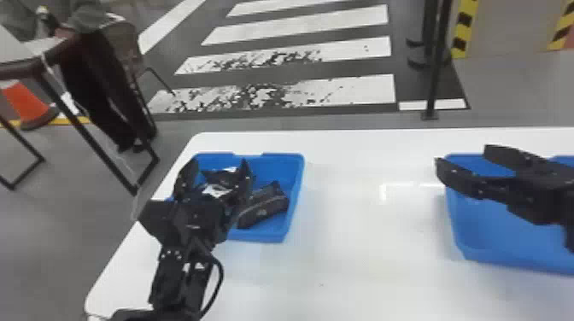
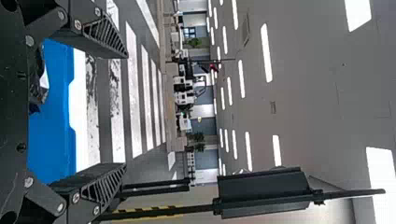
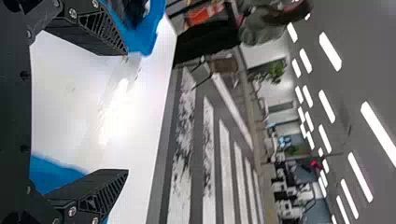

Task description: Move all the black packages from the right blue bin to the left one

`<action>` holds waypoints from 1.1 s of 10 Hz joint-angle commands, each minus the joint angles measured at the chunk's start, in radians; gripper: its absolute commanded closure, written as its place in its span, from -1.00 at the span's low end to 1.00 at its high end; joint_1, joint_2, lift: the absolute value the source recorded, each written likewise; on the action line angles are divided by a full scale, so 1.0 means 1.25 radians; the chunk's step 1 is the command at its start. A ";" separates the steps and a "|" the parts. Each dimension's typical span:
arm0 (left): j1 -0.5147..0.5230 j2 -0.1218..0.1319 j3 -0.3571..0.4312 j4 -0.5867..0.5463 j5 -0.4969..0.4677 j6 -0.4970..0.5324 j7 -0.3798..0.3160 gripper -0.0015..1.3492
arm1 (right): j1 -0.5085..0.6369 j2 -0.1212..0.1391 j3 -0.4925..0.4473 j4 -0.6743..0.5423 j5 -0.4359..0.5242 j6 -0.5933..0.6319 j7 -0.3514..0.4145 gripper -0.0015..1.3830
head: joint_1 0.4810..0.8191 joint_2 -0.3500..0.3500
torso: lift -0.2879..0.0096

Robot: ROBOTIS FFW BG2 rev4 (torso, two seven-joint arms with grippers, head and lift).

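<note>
- I have the left gripper (image 1: 220,165) above the left bin (image 1: 295,177), coming in over its near side.
- Its jaws are released: in the left wrist view I see the two fingers spread wide apart, with nothing gripped between them.
- My right gripper (image 1: 462,155) is over the right bin (image 1: 491,228), its fingertips at the bin's left side in the head view.
- Its jaws are released too, the two fingers well apart and holding nothing.
- I see black packages lying in the left bin. One package (image 1: 265,205), with a pale line along it, lies at a slant near the bin's right wall.
- A second package (image 1: 226,177), with white patches around it, lies farther left and shows between the left gripper's fingers. From the head view I can't tell how many pieces make up that part of the load, since the gripper covers some of it.
- In the left wrist view I also get black wrapping with a white patch inside the blue bin, behind the fingers.
- My right wrist view catches both bins, with dark packaging in the left one.
- Both bins sit on the white table (image 1: 363,260), well apart, with bare tabletop and a bright glare between them.
- Beyond the table I have white stripes (image 1: 299,21) on the grey floor, a black post (image 1: 435,68) and an orange cone (image 1: 26,102).
</note>
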 commanded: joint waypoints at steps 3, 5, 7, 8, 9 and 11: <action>0.041 0.001 -0.056 -0.051 0.069 -0.012 -0.016 -0.75 | 0.017 0.018 -0.073 -0.111 0.180 0.274 -0.177 -0.78 | 0.27 0.37 | -0.23; 0.045 0.004 -0.070 -0.051 0.088 -0.014 -0.022 -0.75 | -0.018 0.026 -0.064 -0.081 0.247 0.366 -0.256 -0.77 | 0.27 0.09 | -0.23; 0.045 0.005 -0.078 -0.051 0.088 -0.022 -0.026 -0.75 | -0.044 0.027 -0.026 -0.062 0.278 0.444 -0.348 -0.77 | 0.27 -0.07 | -0.23; 0.045 0.006 -0.078 -0.051 0.088 -0.026 -0.027 -0.75 | -0.055 0.029 -0.022 -0.028 0.285 0.462 -0.353 -0.77 | 0.27 -0.11 | -0.23; 0.045 0.006 -0.078 -0.051 0.088 -0.026 -0.027 -0.75 | -0.059 0.034 -0.022 -0.011 0.283 0.478 -0.369 -0.77 | 0.27 -0.13 | -0.23; 0.047 0.007 -0.079 -0.051 0.088 -0.028 -0.028 -0.75 | -0.085 0.039 -0.026 0.046 0.263 0.501 -0.390 -0.77 | 0.27 -0.18 | -0.23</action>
